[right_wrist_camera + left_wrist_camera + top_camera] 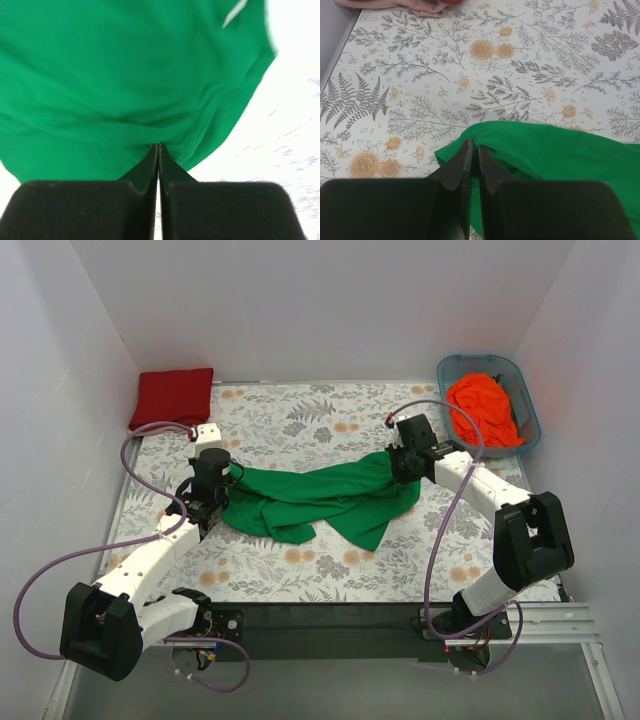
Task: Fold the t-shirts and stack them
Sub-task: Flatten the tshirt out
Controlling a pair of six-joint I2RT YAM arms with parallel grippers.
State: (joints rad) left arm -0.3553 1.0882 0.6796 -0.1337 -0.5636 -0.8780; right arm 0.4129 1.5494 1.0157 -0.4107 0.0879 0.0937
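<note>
- The green t-shirt [320, 502] lies crumpled across the middle of the top view on the flower-patterned table [300, 420]. It is drawn into a bunched band between the two grippers, with loose folds spreading toward the lower edge of the frame.
- The left gripper [212, 502] is at the shirt's left end. In the left wrist view its fingers [460, 167] are pressed together, with the green edge pinched at their tips.
- The right gripper [402, 465] is at the shirt's upper right end. In the right wrist view its fingers [147, 165] are clenched, green cloth gathers into wrinkles at the tips, and the fabric fills most of the frame.
- The dark red t-shirt [172, 397] lies folded in the upper left corner of the top view, well apart from the green one.
- The orange t-shirt [482, 410] is heaped inside the blue-grey tub [528, 400] at the upper right.
</note>
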